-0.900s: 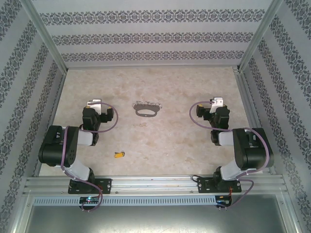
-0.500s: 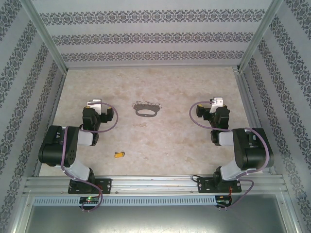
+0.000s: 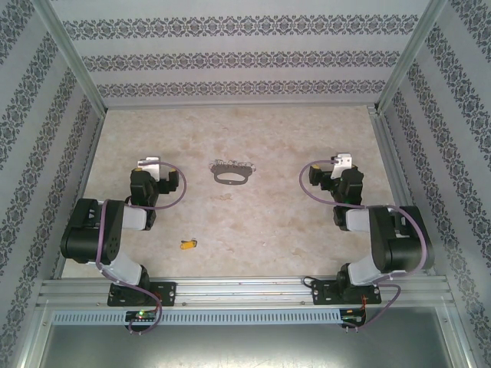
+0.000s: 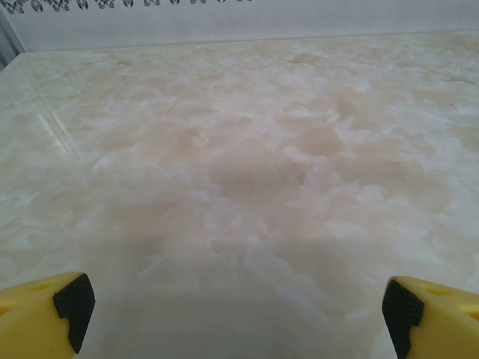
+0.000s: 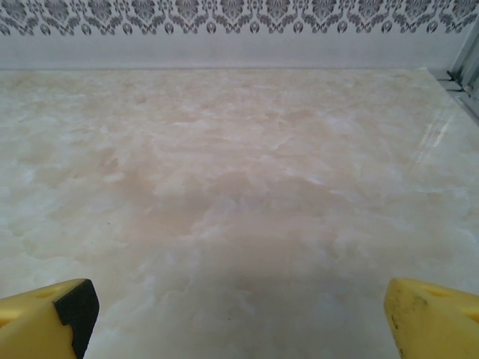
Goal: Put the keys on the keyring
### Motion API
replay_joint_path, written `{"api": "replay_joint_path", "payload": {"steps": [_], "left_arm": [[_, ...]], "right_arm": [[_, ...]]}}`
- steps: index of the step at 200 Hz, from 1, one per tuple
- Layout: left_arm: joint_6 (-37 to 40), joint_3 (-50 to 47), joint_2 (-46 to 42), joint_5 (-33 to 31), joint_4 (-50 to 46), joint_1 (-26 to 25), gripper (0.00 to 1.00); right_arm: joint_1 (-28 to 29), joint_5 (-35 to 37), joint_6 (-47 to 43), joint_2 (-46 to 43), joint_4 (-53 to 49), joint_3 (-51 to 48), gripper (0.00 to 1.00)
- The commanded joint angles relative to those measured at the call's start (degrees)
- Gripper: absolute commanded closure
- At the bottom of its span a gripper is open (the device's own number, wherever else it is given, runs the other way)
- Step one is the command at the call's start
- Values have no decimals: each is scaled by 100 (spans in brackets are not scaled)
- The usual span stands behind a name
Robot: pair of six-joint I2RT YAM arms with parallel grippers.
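We see both claws spread wide with nothing between them: the left gripper (image 4: 238,310) shows its yellow fingers (image 4: 41,310) at the far corners of its own view over bare table (image 3: 291,138), and the right gripper (image 5: 239,314) looks the same

From above, the keyring (image 3: 230,178) lies flat near the middle of the table, with the left claw at its 9 o'clock and the right claw at its 3 o'clock. The key (image 3: 188,244) lies well apart from it, towards 7 o'clock, near the left arm's base

What worries us most is the key. It is tiny and flat on a smooth top, so broad fingers may shove it along or pinch it crooked rather than lift it. The loop may also skate away when pressed unless the other claw pins it, and its chain (image 3: 232,164) could snag

The key's long axis runs roughly 9 to 3; we think the yellow head sits on the 9 side, though it is too small to be sure. The loop's oval also runs 9 to 3, with the chain along its 12 o'clock edge
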Motion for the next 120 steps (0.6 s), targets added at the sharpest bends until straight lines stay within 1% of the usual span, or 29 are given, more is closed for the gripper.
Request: {"api": "replay_joint_path", "payload": {"steps": [1,15,32,42,48,52,57,68,93,111,120], "left_arm": [[-146,108,-523,-261,-618,-12,0],[-176,243,-836,-325,-1112,-12,0],[-157,325,-1199,-391,-1487,-45,0],[-307,412,-1438,-481,-1769,-73,0],[-479,464,-1595,-500,-1937,-73,0],[-626,506,-1678,-514,-2054,-66,0],[-820,576,-1812,-509,-2249,-73,0],[-1241,761,-2033,-411,-2674,-80,0],[-2185,1216,-2294,-303,-3758,-150,0],[-2699,1357,-2316,-38,-4218,-223,0],[-2915,1379,-2330,79,-4358,-293,0]], "right_arm": [[-14,362,158,-655,-409,8,2],[-36,704,357,-1095,-1218,199,2],[-67,779,804,-1468,-2222,631,2],[-75,975,1402,-1586,-2623,839,2],[-116,1237,2112,-1650,-2887,908,2],[-156,1290,2455,-1686,-3036,944,2],[-278,1076,2723,-1701,-3076,960,2],[-466,382,2878,-1658,-3025,973,2],[-458,-320,3030,-1489,-3226,1049,2],[-240,-725,3108,-1441,-3258,1007,2],[-1,-809,3053,-1465,-3363,1016,3]]}}
